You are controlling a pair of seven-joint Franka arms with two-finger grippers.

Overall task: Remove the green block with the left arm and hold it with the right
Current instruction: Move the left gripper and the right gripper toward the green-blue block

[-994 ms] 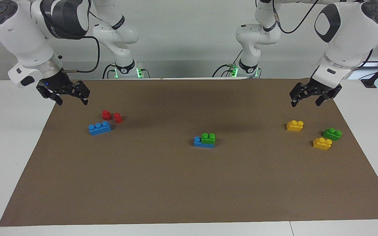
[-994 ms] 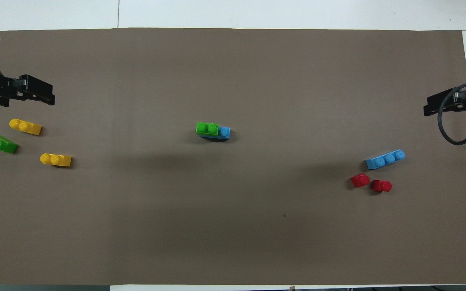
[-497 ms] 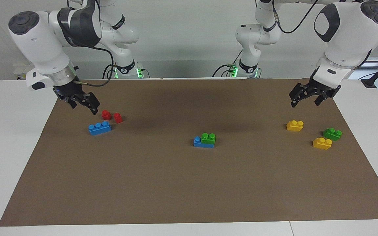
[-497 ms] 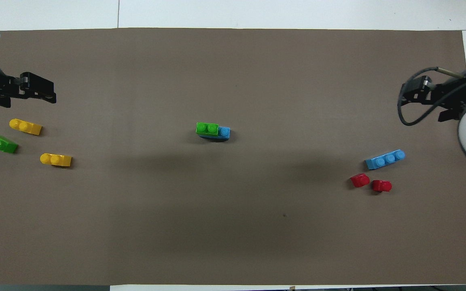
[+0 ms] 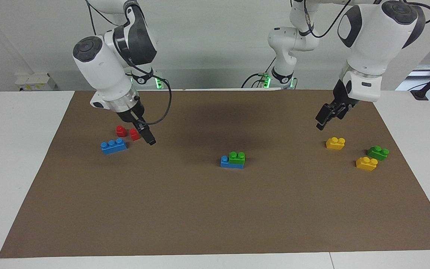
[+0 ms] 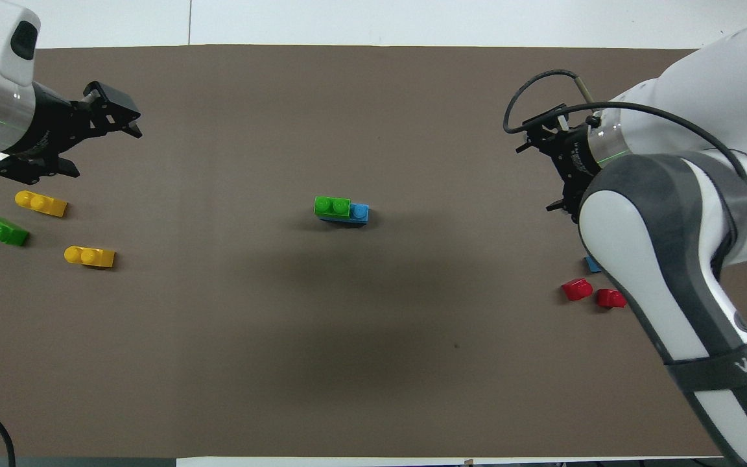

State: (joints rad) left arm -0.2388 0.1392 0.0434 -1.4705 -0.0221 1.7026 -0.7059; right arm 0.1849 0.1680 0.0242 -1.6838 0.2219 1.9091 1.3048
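The green block [image 5: 237,157] sits near the middle of the brown mat [image 5: 215,209] on the worktop [image 5: 13,149], studs up, pressed onto a blue base brick [image 5: 225,162]. Its long axis runs from 9 to 3 o'clock in the overhead view, along the line between the two arms' ends of the worktop. It covers all of the base but one blue stud, which shows at the end toward the right arm.

There are two bricks of each colour:
- **Green:** the stacked block and a loose green brick [image 5: 378,152].
- **Blue:** the base and a loose blue brick [image 5: 114,145] with three studs.
- **Yellow:** one yellow brick [image 5: 335,143] and a second yellow brick [image 5: 366,163].
- **Red:** one red piece [image 5: 121,130] and a second red piece [image 5: 134,134].

In the facing view, the yellow pair and the loose green brick lie around 3 o'clock from the green block. The red pair and the loose blue brick lie around 9 to 10 o'clock.

The left gripper [image 5: 323,120] hangs over the mat at about 2 o'clock from the block, near the first yellow brick. Its fingers [image 6: 132,128] are spread and hold nothing. The right gripper [image 5: 149,141] hangs over the mat just beside the second red piece, and it is open and holds nothing.
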